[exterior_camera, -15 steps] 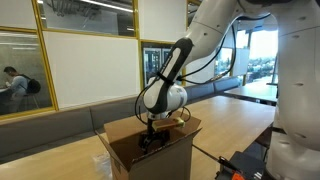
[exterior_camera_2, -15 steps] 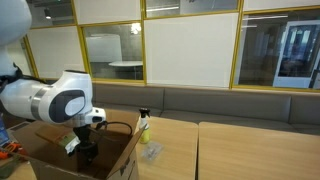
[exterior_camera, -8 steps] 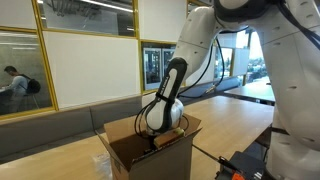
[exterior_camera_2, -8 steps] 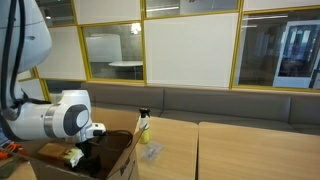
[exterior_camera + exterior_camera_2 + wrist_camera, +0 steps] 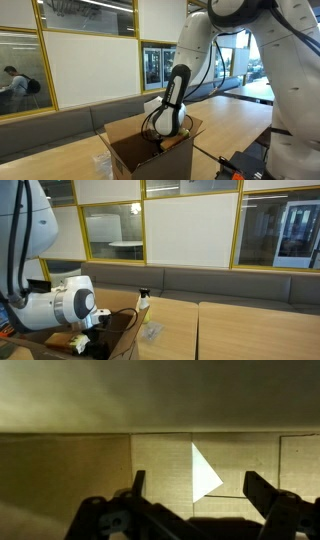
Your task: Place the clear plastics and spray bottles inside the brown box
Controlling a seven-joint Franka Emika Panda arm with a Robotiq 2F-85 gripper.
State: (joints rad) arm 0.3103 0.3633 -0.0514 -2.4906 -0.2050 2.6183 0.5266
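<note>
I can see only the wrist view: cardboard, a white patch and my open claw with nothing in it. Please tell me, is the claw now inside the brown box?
Observer: Yes. In an exterior view the arm reaches down into the brown box, below its open top flaps.
Operator: Is the spray bottle already in the box?
Observer: No. The spray bottle stands upright on the table, beside the box.
Operator: And the clear plastics?
Observer: The clear plastics lie on the table too, outside the box, nearer the camera than the bottle.
</note>
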